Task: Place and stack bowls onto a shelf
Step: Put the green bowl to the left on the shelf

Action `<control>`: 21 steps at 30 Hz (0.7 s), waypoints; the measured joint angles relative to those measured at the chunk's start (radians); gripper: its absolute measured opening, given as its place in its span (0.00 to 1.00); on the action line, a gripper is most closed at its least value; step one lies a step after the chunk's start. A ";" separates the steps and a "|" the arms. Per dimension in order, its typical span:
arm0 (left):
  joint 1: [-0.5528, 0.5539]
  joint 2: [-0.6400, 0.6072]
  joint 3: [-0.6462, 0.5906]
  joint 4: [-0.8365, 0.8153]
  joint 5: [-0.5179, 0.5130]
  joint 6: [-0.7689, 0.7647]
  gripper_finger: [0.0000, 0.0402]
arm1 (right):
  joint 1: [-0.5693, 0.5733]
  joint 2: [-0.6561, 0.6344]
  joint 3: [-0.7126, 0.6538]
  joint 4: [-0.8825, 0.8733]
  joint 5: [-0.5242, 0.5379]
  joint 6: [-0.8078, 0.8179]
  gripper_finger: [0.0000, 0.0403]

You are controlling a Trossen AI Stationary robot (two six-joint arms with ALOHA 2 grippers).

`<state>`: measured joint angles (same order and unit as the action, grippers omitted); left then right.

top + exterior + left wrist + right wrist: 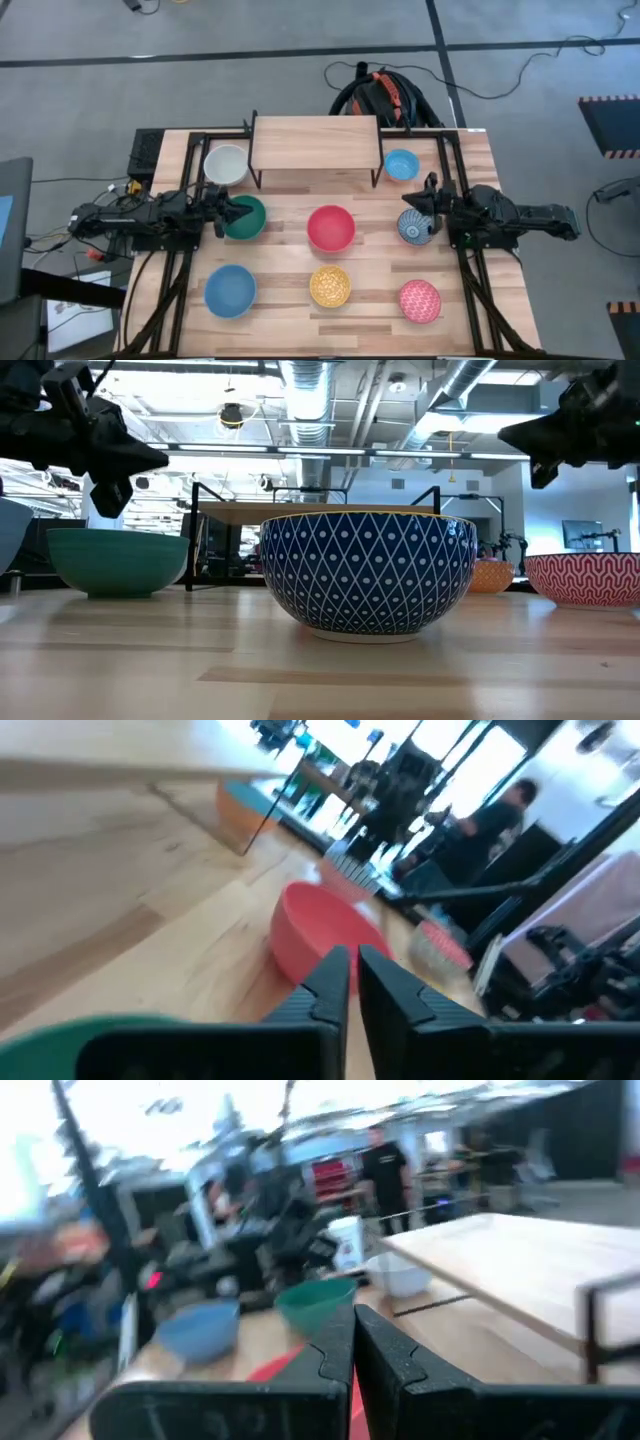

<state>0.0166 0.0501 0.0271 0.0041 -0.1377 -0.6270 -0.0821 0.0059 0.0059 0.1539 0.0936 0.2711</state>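
Observation:
The shelf (pixel 315 140), a light wooden top on thin black legs, stands at the table's far middle with nothing on it. Eight bowls rest on their bases on the tabletop: white (pixel 227 163), green (pixel 245 218), red (pixel 331 227), small blue (pixel 401 165), blue-patterned (pixel 414 226), blue (pixel 230 290), yellow-patterned (pixel 330 286) and pink-patterned (pixel 420 300). My left gripper (pixel 232 213) is shut and hangs level above the green bowl's left rim, its fingers (pixel 335 975) aimed toward the red bowl (pixel 320 925). My right gripper (pixel 420 205) is shut and hangs well above the blue-patterned bowl, pointing toward the table's left.
Black frame rails (pixel 455 170) run along both table sides beside the arms. A dark bag with cables (pixel 385 98) lies on the floor behind the shelf. People stand in the room beyond the table (pixel 385 1165). Bare wood shows between the bowl rows.

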 joint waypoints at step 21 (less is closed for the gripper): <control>0.006 0.493 0.404 -0.221 -0.045 0.099 0.39 | -0.038 0.081 0.107 -0.003 0.250 0.749 0.14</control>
<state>0.0229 0.5434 0.4308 -0.2172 -0.1831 -0.5284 -0.1196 0.0874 0.1133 0.1509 0.3440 1.0203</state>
